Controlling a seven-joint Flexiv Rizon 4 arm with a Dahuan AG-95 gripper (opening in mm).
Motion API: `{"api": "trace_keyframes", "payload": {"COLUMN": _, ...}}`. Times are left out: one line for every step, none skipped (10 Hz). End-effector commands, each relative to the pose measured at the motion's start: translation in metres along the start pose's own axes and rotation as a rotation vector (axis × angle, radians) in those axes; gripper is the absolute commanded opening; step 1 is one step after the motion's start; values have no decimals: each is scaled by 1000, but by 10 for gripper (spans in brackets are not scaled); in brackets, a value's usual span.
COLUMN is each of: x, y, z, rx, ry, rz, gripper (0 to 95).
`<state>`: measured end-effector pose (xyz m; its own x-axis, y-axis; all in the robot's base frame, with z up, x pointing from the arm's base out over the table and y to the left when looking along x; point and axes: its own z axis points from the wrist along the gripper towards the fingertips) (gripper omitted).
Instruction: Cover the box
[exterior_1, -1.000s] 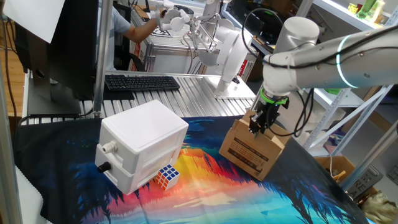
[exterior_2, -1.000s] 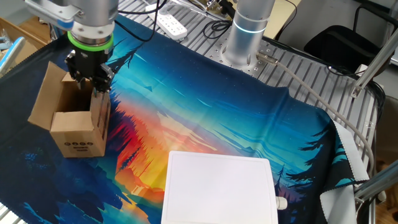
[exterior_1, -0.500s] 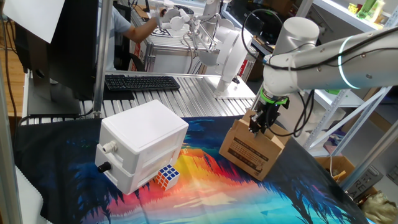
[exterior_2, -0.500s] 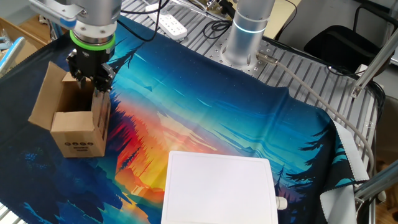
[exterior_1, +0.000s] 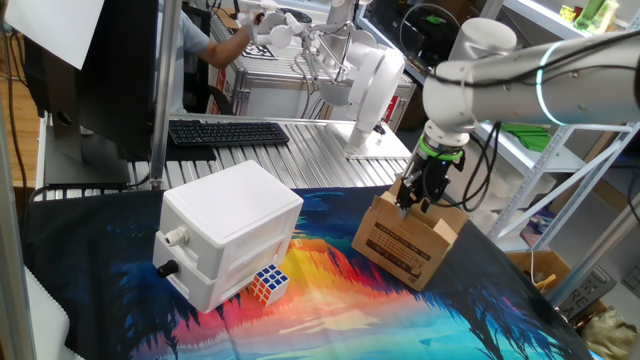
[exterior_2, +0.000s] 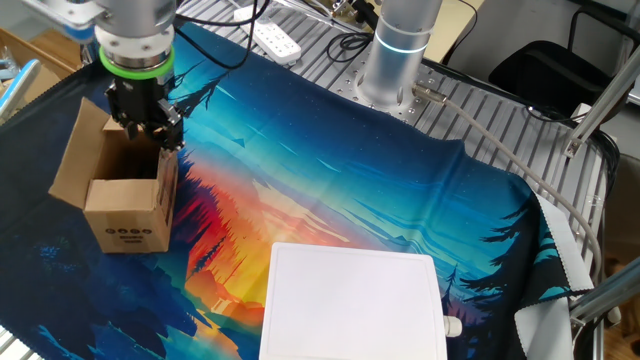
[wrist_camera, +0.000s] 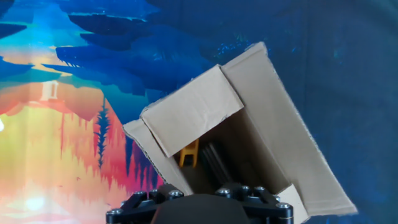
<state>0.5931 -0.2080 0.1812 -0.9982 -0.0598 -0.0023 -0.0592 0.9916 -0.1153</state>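
The tool (exterior_1: 417, 205) hangs straight down from the arm (exterior_1: 520, 75) over the open top of the box (exterior_1: 408, 239), its black fingers just above the box's rim at the side nearest the upright flap. In the other fixed view the tool (exterior_2: 148, 124) sits beside that flap, with its tips close to the flap's top edge; whether they touch the cardboard, I cannot tell. The jaws are released, not clenched on the flap.

The box (exterior_2: 118, 192) stands on the colourful cloth (exterior_2: 330, 190) that covers the bench, near the cloth's edge, with black print on one side. Its top is uncovered: one wide flap leans outward, away from the opening, and another stands up next to the tool. The hand view looks down into the box (wrist_camera: 249, 137), where the inner walls and a folded flap show, along with something small and yellow at the bottom that is too hidden to name.

Well apart from the box, a white plastic case (exterior_1: 226, 230) with knobs rests on the cloth, and a puzzle cube (exterior_1: 268, 284) lies touching its front.
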Motion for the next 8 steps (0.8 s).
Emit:
{"api": "trace_keyframes", "payload": {"x": 2, "y": 1, "z": 0, "rx": 9, "ry": -6, "rz": -10, "gripper": 570}}
{"api": "trace_keyframes", "payload": {"x": 2, "y": 1, "z": 0, "rx": 9, "ry": -9, "rz": -6, "gripper": 380}}
{"api": "trace_keyframes", "payload": {"x": 2, "y": 1, "z": 0, "rx": 12, "ry": -9, "rz": -1, "gripper": 380}}
{"api": "trace_keyframes", "payload": {"x": 2, "y": 1, "z": 0, "rx": 13, "ry": -6, "rz": 0, "gripper": 570}}
{"api": "trace_keyframes", "payload": {"x": 2, "y": 1, "z": 0, "rx": 14, "ry": 5, "rz": 8, "gripper": 570}}
{"api": "trace_keyframes", "payload": {"x": 2, "y": 1, "z": 0, "rx": 21, "ry": 7, "rz": 18, "gripper": 380}}
{"api": "trace_keyframes", "payload": {"x": 2, "y": 1, "z": 0, "rx": 33, "ry": 7, "rz": 30, "gripper": 570}}
{"api": "trace_keyframes", "payload": {"x": 2, "y": 1, "z": 0, "rx": 32, "ry": 9, "rz": 31, "gripper": 570}}
